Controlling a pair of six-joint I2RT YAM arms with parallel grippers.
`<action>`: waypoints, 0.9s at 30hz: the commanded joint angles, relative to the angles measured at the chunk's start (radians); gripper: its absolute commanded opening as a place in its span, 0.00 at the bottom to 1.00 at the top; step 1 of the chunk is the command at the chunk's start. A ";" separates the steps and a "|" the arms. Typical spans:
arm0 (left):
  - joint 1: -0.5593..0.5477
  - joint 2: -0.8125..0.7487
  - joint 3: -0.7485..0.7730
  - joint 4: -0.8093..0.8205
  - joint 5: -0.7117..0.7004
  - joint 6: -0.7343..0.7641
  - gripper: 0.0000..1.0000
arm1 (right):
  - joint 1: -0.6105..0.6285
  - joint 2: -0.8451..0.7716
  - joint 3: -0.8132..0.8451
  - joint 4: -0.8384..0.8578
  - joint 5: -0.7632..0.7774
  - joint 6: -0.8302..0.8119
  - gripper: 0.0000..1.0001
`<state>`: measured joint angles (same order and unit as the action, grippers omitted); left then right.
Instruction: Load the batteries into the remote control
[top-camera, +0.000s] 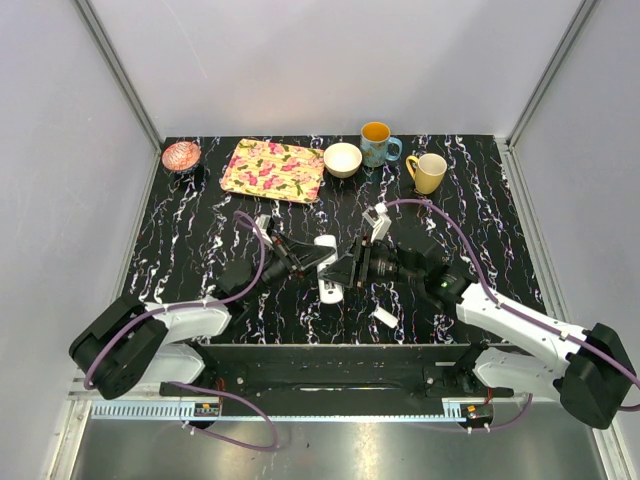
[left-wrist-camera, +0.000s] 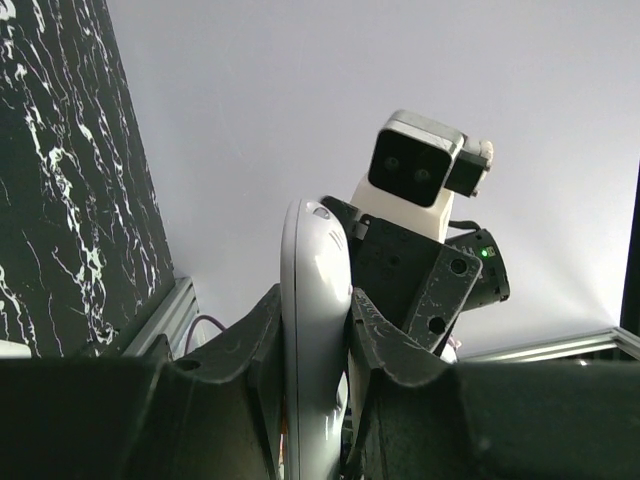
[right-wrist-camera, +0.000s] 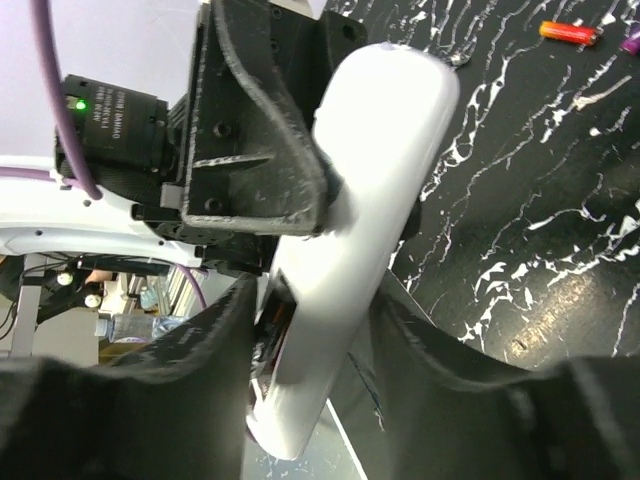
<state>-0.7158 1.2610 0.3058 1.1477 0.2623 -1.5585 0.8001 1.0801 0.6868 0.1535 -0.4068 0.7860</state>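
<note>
Slim white plastic remote control (top-camera: 327, 268) sits over the middle of the black marbled worktop (top-camera: 200, 230), held between both arms. Left fingers (left-wrist-camera: 250, 355) are clamped on its sides. Right fingers (right-wrist-camera: 205, 370) are closed around its other end. A small loose white rectangular cover piece (top-camera: 385, 317) lies on the worktop nearby.

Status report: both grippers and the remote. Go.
Left gripper shut on remote control. Right gripper shut on it too, facing the left. Loose white cover on table nearby, not in the way.
</note>
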 joint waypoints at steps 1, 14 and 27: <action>-0.020 0.009 0.032 0.518 0.020 -0.043 0.00 | -0.004 0.004 -0.013 -0.115 0.051 -0.001 0.56; -0.007 0.043 0.026 0.514 0.028 -0.023 0.00 | -0.004 -0.069 -0.006 -0.115 0.014 0.056 0.79; 0.010 0.069 0.035 0.503 0.051 -0.025 0.00 | -0.004 -0.062 0.008 -0.081 -0.012 0.068 0.80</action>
<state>-0.7113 1.3231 0.3065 1.2407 0.2932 -1.5715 0.7982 1.0111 0.6670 0.0513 -0.4057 0.8509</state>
